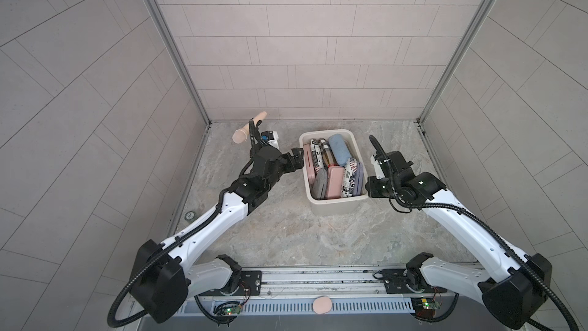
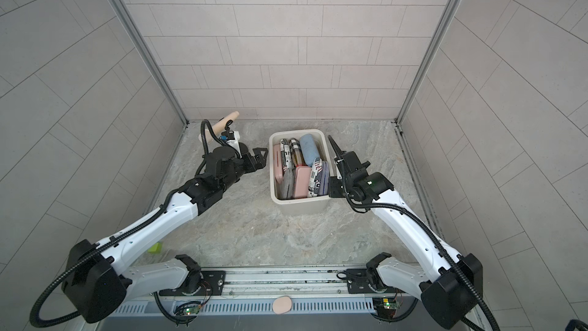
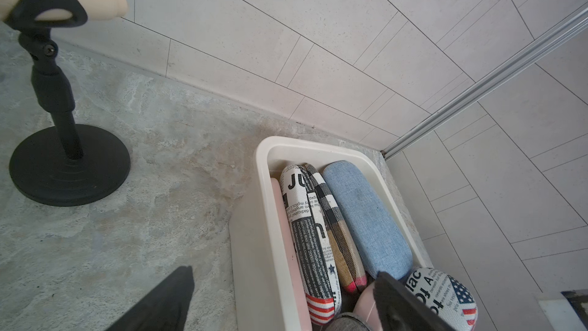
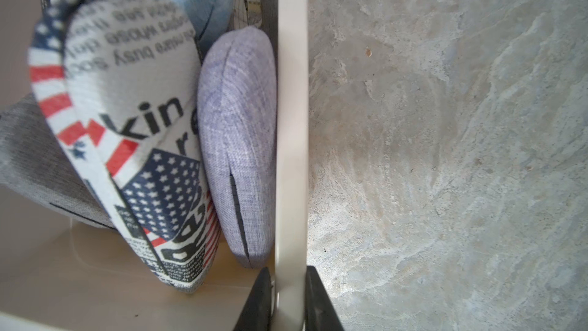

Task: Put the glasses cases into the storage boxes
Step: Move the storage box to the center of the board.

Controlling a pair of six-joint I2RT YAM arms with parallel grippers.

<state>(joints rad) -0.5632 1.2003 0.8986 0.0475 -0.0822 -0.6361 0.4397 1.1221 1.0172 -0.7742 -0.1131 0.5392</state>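
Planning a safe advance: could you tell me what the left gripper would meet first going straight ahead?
Probably the storage box wall: the left gripper straddles it with open jaws, though height is unclear.

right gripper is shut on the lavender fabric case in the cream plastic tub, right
No. The right gripper is shut on the cream plastic tub's wall; the lavender fabric case stands free just inside it. The right wrist view shows this.
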